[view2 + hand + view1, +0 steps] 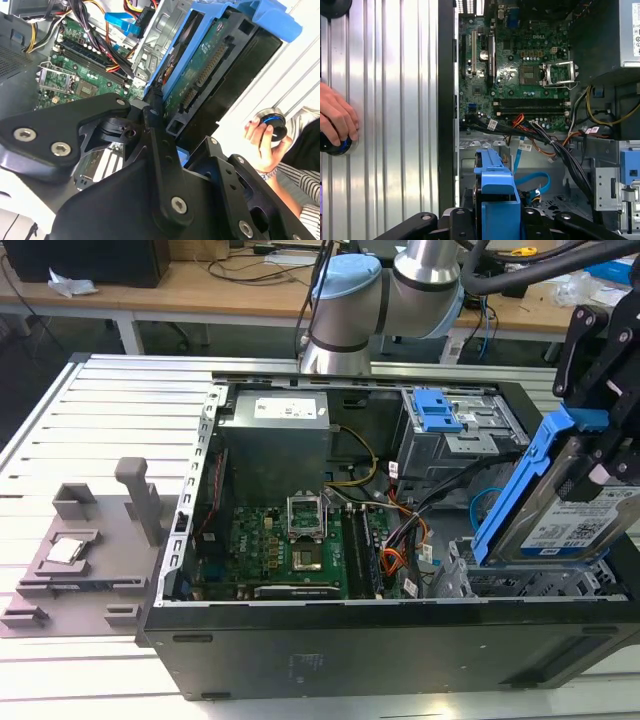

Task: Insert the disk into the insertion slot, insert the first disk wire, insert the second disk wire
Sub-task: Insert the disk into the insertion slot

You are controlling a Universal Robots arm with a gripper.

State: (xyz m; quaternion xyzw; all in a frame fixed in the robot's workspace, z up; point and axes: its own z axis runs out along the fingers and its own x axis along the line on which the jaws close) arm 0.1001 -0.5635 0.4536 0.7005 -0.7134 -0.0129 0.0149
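Observation:
My gripper point(597, 440) is shut on the disk point(568, 512), a silver drive with a white label in a bright blue carrier frame point(520, 485). The disk hangs steeply tilted at the exterior view's right, with its lower edge at the top of the insertion slot point(520, 582), a silver perforated cage. The second wrist view shows the disk's green circuit underside point(200, 65) clamped by a black finger point(156, 131). In the first wrist view the carrier point(495, 185) sits above the cage floor point(552, 204). A blue flat cable point(534, 181) loops beside the bay; I cannot tell which cable is a disk wire.
The open computer case point(300, 640) holds a green motherboard point(300, 540), a wire bundle point(405, 530) and a taller grey cage with a blue tab point(437, 412). A grey fixture point(90, 540) lies on the slatted table. A person's hand point(335, 120) holds a round black object point(335, 146) beside the case.

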